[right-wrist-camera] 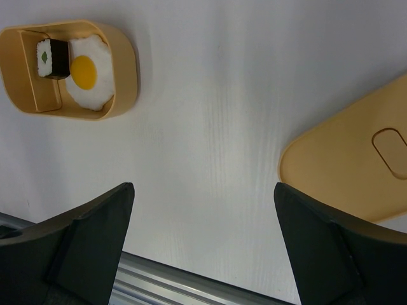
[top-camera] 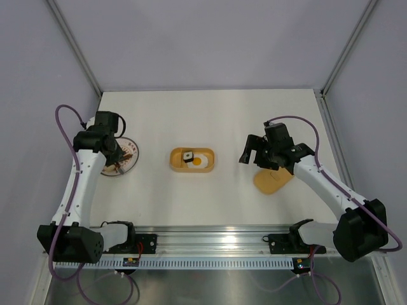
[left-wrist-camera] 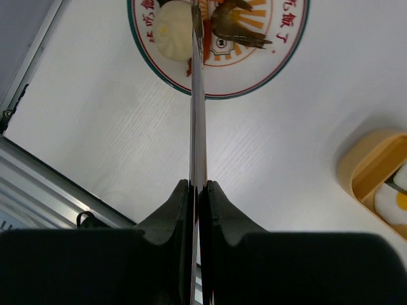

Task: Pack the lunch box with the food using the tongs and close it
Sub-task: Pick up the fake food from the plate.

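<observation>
My left gripper [left-wrist-camera: 198,184] is shut on the thin silver tongs [left-wrist-camera: 198,114], squeezing their two arms together. The tongs reach up to the patterned-rim plate [left-wrist-camera: 254,89]. Their tips sit at the orange-red end of a shrimp [left-wrist-camera: 238,28], next to a white bun [left-wrist-camera: 173,28]; I cannot tell if the shrimp is pinched. The yellow-orange lunch box [top-camera: 173,160] lies mid-table and holds a fried egg [right-wrist-camera: 86,73] and a sushi roll [right-wrist-camera: 52,57]. Its lid [right-wrist-camera: 356,165] lies flat to the right. My right gripper [right-wrist-camera: 203,185] hovers open between box and lid, holding nothing.
An aluminium rail [top-camera: 210,241] runs along the near table edge under both arm bases. Grey walls close the table in at the back and sides. In the top view the plate [top-camera: 131,159] lies at the left, partly under my left wrist.
</observation>
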Controlling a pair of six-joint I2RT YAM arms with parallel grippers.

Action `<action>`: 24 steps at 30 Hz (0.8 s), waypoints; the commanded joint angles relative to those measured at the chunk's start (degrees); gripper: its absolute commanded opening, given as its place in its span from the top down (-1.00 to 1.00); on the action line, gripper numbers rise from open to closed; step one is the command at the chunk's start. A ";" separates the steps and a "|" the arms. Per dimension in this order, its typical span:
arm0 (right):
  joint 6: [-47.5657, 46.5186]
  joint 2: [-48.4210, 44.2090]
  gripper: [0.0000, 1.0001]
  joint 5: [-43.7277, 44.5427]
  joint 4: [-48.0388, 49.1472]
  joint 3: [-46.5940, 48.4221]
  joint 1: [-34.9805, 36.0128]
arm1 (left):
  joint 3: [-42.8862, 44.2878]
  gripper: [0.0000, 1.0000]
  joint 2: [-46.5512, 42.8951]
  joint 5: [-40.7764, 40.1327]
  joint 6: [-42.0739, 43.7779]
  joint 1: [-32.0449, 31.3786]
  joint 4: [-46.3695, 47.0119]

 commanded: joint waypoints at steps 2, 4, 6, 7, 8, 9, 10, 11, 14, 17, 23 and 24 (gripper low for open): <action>-1.13 1.77 -0.99 -3.05 0.58 2.93 -0.26 | -0.03 1.00 1.55 3.95 3.29 7.31 1.46; -1.31 2.82 -0.99 -4.01 0.50 3.46 -0.18 | -0.03 1.00 1.91 4.39 4.35 10.30 1.54; -1.48 3.87 -0.99 -4.54 0.32 4.16 -0.26 | 0.32 1.00 2.43 5.01 5.48 11.98 1.54; -1.57 4.40 -0.99 -4.98 0.41 4.34 -0.18 | 0.76 1.00 2.52 5.18 5.75 12.07 1.54; -1.74 4.67 -0.99 -5.16 0.32 4.60 -0.26 | 1.02 1.00 2.52 5.62 6.10 12.25 1.81; -1.92 5.63 -0.99 -5.25 0.15 5.30 -0.26 | 1.29 1.00 2.61 6.06 6.54 12.16 1.90; -2.01 5.99 -0.99 -5.51 0.06 5.65 -0.26 | 1.64 1.00 2.70 6.94 6.81 12.16 2.07; -2.10 6.25 -0.99 -5.51 0.14 6.18 -0.26 | 1.73 1.00 2.61 7.81 7.33 12.16 2.42; -2.45 7.31 -0.99 -5.86 -0.12 7.32 -0.26 | 0.68 1.00 2.17 12.82 9.26 11.99 3.74; -2.80 7.92 -0.99 -5.78 -0.82 8.20 -0.26 | -1.07 1.00 0.42 11.97 10.24 10.32 3.31; -2.80 7.84 -0.99 -5.16 -1.61 8.47 -0.26 | -1.97 0.96 -1.61 6.86 11.12 9.88 1.02; -2.71 7.84 -0.99 -5.07 -1.61 8.38 -0.26 | -1.61 0.95 -1.61 6.07 11.03 9.96 0.84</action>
